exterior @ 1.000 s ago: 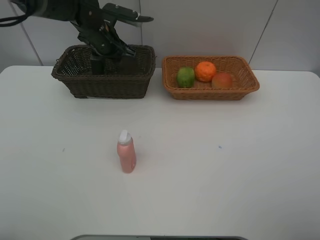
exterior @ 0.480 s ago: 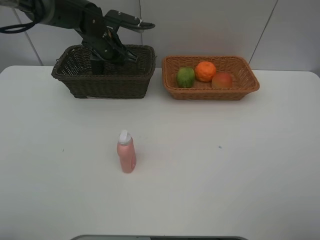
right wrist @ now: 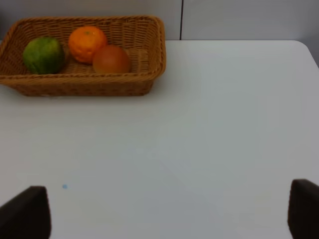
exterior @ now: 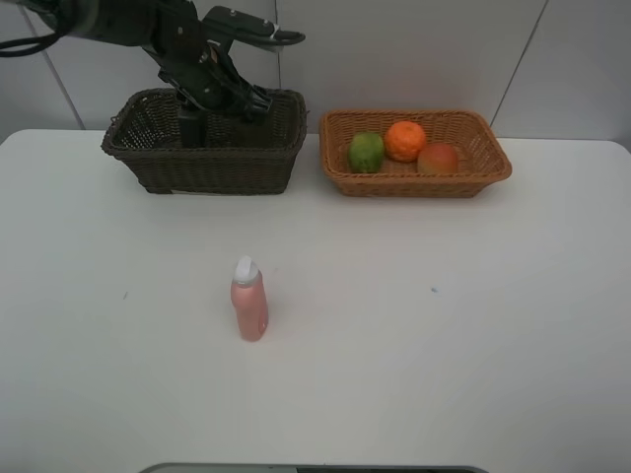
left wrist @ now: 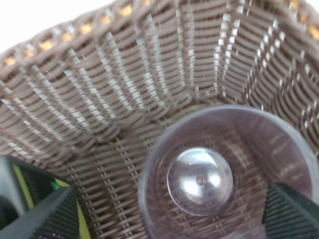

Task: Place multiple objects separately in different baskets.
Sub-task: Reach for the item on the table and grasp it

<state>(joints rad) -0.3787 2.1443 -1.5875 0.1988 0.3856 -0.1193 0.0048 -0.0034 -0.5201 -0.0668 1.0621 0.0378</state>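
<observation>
- The translucent cup [left wrist: 224, 174] sits inside the dark basket [exterior: 202, 158]; the pink bottle [exterior: 248, 313] stands on the table [exterior: 444, 345], well apart.
- The left gripper [left wrist: 164, 214] is spread around the cup, gripping nothing; lift straight up, clear of the rim.
- The right gripper [right wrist: 164, 214] is spread, empty.
- The high view hides the cup behind arm and wicker.

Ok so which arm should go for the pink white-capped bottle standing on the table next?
Left, probably: the pink white-capped bottle stands left of centre, nearest the dark brown wicker basket where the open left gripper hovers.
</observation>
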